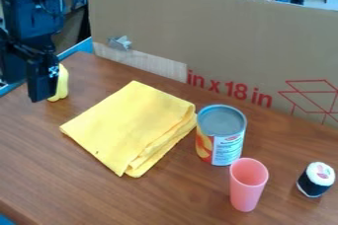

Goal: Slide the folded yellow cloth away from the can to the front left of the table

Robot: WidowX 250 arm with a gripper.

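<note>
The black gripper [41, 77] hangs over the left side of the table, at the upper left of the camera view. Partly hidden behind it is a yellow object [62, 85], the thing nearest to it; whether they touch I cannot tell. A folded yellow cloth [129, 123] lies flat to the right of the gripper. Close to the cloth's right edge stands a can [223, 137] with its grey end up. In front of the can, a pink cup [247, 189] is upright. Farther right sits a small black and white sushi-like piece [316, 179].
A tall cardboard panel [218, 36] with red print runs along the back of the wooden table [151, 199]. Grey tape [120, 43] sticks to its left part. A blue edge [78, 47] shows behind the gripper. Beyond the panel are cables and other items.
</note>
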